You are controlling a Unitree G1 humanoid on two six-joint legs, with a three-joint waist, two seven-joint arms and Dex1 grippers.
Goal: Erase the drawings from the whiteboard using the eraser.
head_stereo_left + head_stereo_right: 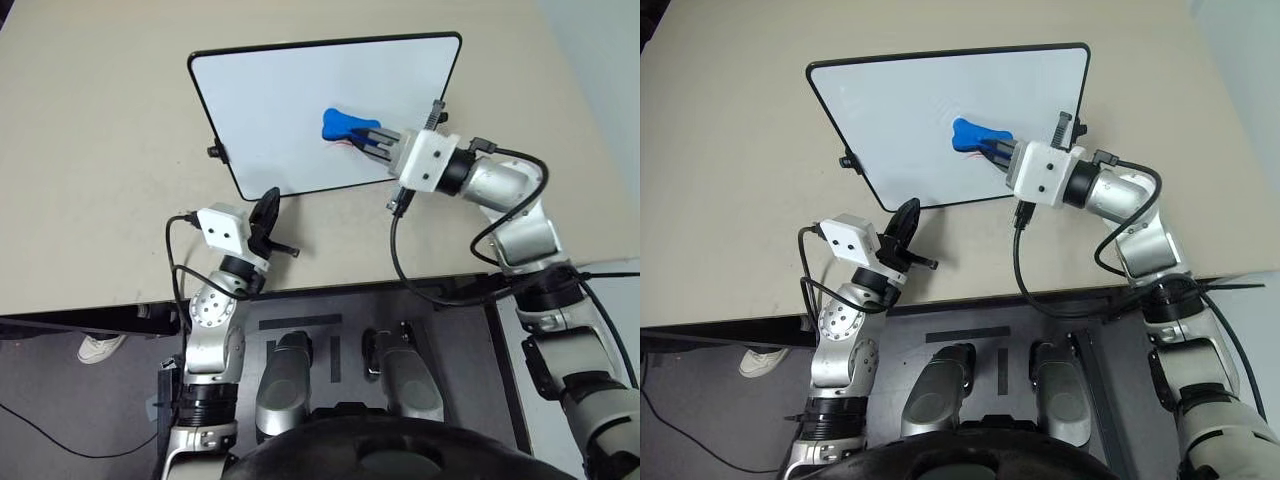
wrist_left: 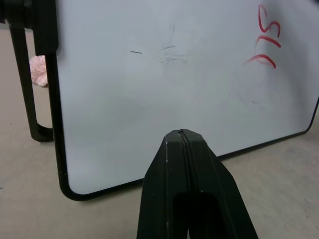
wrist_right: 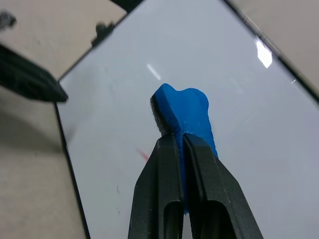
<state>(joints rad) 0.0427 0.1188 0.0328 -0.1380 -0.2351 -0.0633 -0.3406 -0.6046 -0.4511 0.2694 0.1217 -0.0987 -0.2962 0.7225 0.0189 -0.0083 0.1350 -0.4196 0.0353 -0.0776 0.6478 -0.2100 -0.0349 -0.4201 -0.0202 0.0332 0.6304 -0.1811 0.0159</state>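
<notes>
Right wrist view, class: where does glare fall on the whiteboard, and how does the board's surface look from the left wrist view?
Right wrist view: a bright glare patch and a thin light streak lie on the whiteboard beyond the eraser, which the right gripper clamps. Left wrist view: even light, no hotspot; red drawings crisp, faint grey smudges nearby.

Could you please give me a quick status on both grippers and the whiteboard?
Right gripper shut on eraser, over whiteboard. Left gripper shut, empty, near board's lower edge. Red drawings not yet erased. Nothing in the way.
</notes>
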